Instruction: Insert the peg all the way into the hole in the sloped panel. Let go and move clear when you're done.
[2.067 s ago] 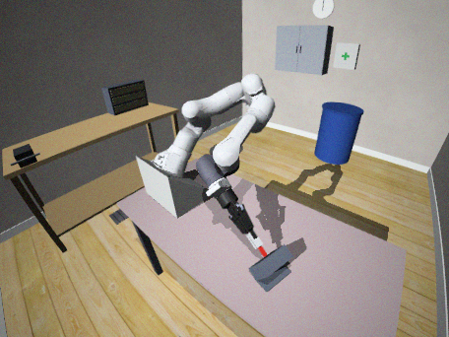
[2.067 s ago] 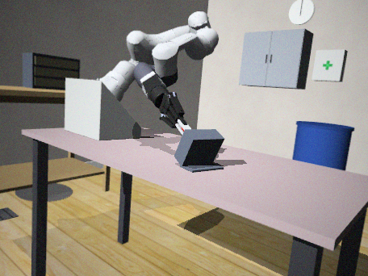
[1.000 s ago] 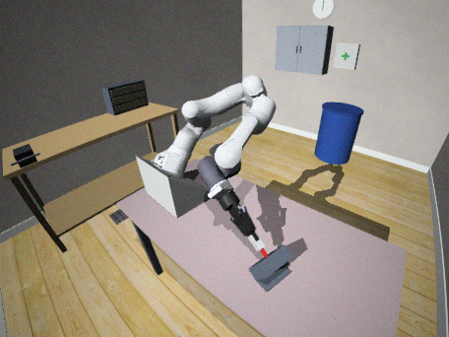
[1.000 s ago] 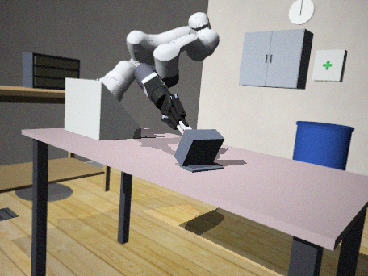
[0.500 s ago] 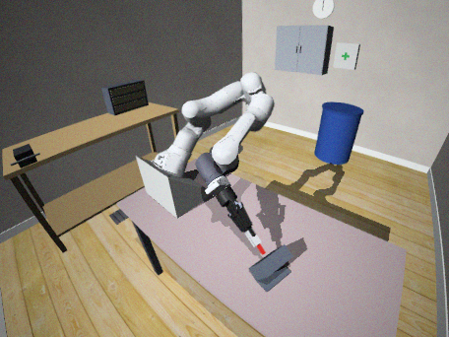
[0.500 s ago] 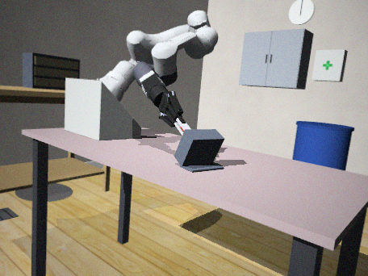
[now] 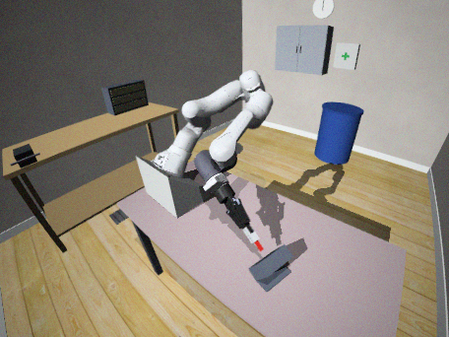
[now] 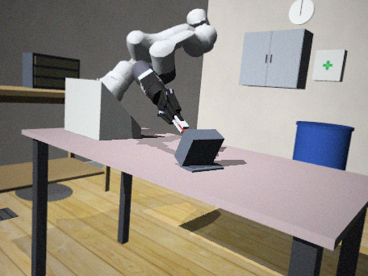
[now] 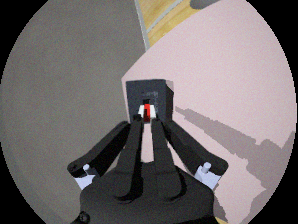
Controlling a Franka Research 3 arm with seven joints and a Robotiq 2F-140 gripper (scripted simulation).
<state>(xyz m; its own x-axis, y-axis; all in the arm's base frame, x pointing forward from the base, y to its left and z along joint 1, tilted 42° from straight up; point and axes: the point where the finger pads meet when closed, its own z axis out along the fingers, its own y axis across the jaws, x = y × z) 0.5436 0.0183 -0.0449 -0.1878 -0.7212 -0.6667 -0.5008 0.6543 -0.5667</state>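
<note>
Claw: the black two-finger gripper (image 7: 252, 236) (image 8: 180, 123) (image 9: 147, 111), its pale fingertips closed on the peg.
Peg: red (image 7: 259, 245) (image 8: 182, 129) (image 9: 147, 108), tilted along the line of the arm, its free end showing beyond the fingertips, near the sloped panel and outside it in the top view.
Panel: a dark gray leaning block (image 7: 271, 264) (image 8: 198, 136) (image 9: 134, 94) on a flat foot; a small dark opening seems to lie just past the peg's tip in the wrist view.
Risk, aim: a slight sideways offset could land the tip on the panel's face beside the hole.
Risk, angle: a tilt unlike the slope could wedge the peg partway.
Risk, grip: hard contact could make the peg slip or turn between the fingertips; early release could leave it proud or let it drop.
Table: pink top (image 7: 207, 256) (image 8: 282, 181) (image 9: 215, 65), crossed by arm shadows.
Room: plank floor, blue bin (image 7: 338, 133) (image 8: 322, 145), wall cabinet (image 7: 301, 49) (image 8: 271, 58), clock (image 7: 323, 8) (image 8: 301, 11).

In the top view, the peg (image 7: 259, 245) (image 8: 182, 128) (image 9: 147, 108) has shifted slightly toward the upper left of the frame. Its red end, which reached the edge of the panel (image 7: 270, 263) (image 8: 181, 149) (image 9: 134, 95) a second ago, now shows a small gap from it there. The gripper (image 7: 253, 236) (image 8: 181, 123) (image 9: 147, 111) has drawn back the same way, up and left, with the peg.
</note>
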